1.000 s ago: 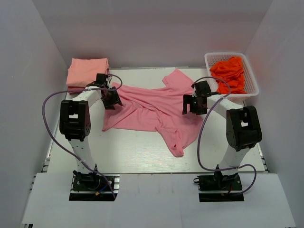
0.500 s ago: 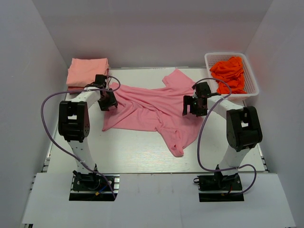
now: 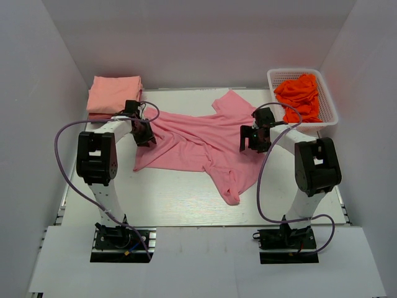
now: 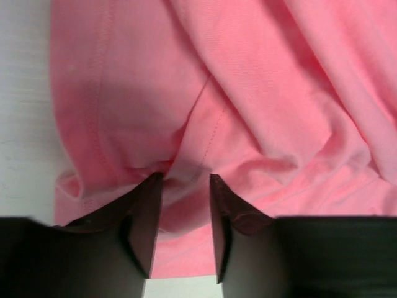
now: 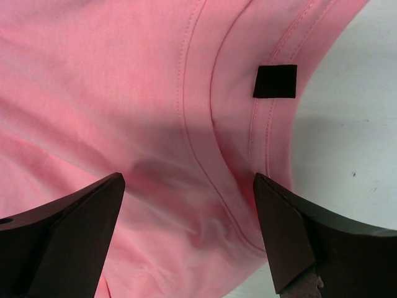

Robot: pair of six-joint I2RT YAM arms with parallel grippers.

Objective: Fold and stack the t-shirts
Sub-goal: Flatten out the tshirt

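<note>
A pink shirt [image 3: 198, 143] lay spread and rumpled across the middle of the tabletop [image 3: 173, 192], one sleeve trailing toward the near edge. The left gripper [image 3: 142, 131] sat low on the shirt's left edge, its jaws drawn in and closing over a raised fold of the cloth, with wrinkles running to their tips. The right gripper [image 3: 254, 138] hovered over the shirt's right side, its jaws spread wide above the collar seam, just beside a small black tag [image 5: 275, 81]. A folded peach shirt [image 3: 113, 93] rested at the far left corner. Orange shirts [image 3: 301, 93] were heaped in a white basket [image 3: 313, 123] at the far right.
</note>
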